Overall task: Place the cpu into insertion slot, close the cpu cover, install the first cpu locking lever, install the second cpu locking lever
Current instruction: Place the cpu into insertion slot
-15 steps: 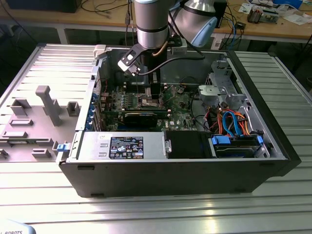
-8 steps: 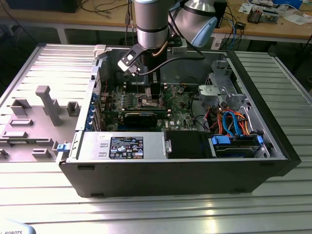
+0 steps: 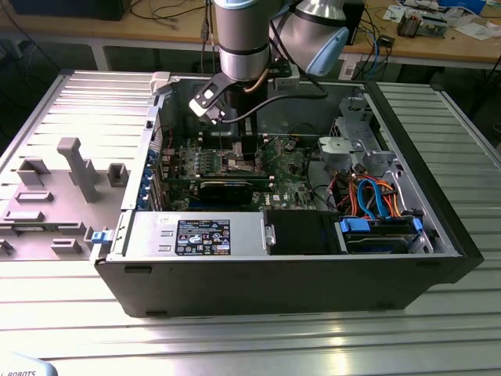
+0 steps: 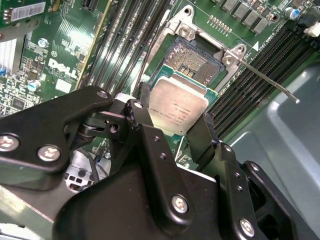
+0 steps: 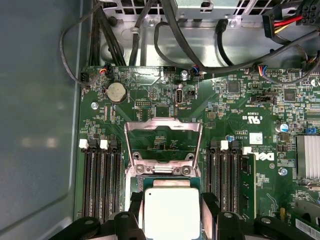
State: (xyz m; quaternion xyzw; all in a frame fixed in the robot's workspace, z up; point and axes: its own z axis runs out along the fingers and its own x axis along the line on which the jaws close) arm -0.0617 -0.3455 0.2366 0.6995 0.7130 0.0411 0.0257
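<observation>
Hand (image 4: 174, 121) around cpu (image 4: 177, 107); cpu cover (image 5: 163, 126) open beyond.

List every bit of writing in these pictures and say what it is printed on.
cpu, held in the gripper: faint engraved lines on its metal top, too small to read.
motherboard: white component markings too small to read, plus a white logo.
black label on the silver box: white and coloured print, too small to read.
</observation>
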